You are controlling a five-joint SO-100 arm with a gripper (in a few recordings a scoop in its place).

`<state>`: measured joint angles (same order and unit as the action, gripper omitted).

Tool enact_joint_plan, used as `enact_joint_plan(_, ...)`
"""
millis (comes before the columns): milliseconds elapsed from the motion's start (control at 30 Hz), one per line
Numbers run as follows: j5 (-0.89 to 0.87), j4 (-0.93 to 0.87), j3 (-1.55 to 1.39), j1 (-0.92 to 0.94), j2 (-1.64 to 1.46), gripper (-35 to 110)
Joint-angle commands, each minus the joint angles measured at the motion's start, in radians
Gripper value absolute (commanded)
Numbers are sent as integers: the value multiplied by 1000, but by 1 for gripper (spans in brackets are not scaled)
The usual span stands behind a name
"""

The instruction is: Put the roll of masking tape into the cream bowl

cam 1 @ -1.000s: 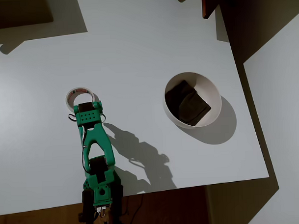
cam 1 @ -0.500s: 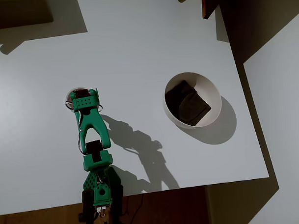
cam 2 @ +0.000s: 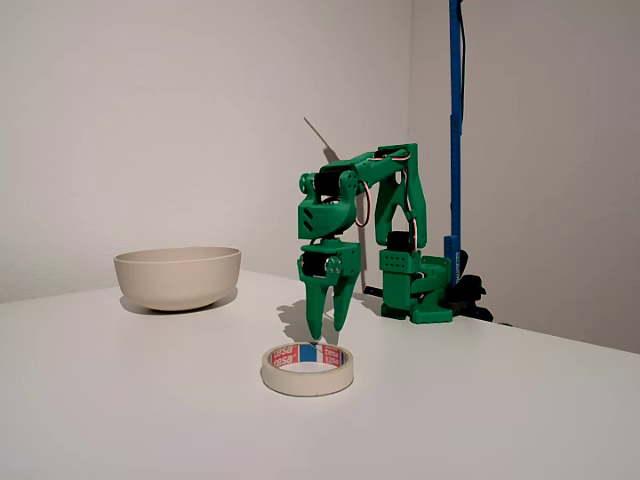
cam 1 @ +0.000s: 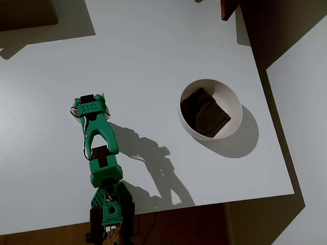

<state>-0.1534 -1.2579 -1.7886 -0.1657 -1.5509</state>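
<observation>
The roll of masking tape (cam 2: 307, 368) lies flat on the white table, a cream ring with red and blue print on its core. My green gripper (cam 2: 328, 328) points straight down just behind it, fingertips a little above the table, jaws slightly apart with nothing between them. From overhead, the gripper's head (cam 1: 91, 105) covers the roll, and a sliver of tape (cam 1: 74, 111) shows at its left. The cream bowl (cam 1: 235, 106) stands far off to the right with a dark brown pad (cam 1: 204, 113) inside. The fixed view shows the bowl (cam 2: 178, 277) at the left.
The arm's base (cam 1: 108, 210) sits at the table's near edge in the overhead view. A dark reddish block (cam 1: 229, 4) overhangs the far right corner. A blue pole (cam 2: 455, 130) rises behind the base. Bare white table lies between tape and bowl.
The arm has reached further out over the table. Its head slid from just short of the tape roll to directly over it, hiding the ring from overhead.
</observation>
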Motion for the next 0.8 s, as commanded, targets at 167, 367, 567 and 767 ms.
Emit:
enact_joint_plan(167, -11, 2, 86, -25, 8, 17)
enact_joint_plan(367, -12, 15, 95, -21, 48, 16)
enact_joint_plan(567, -15, 52, 95, -26, 106, 16)
enact_joint_plan(767, -23, 87, 95, -44, 176, 14)
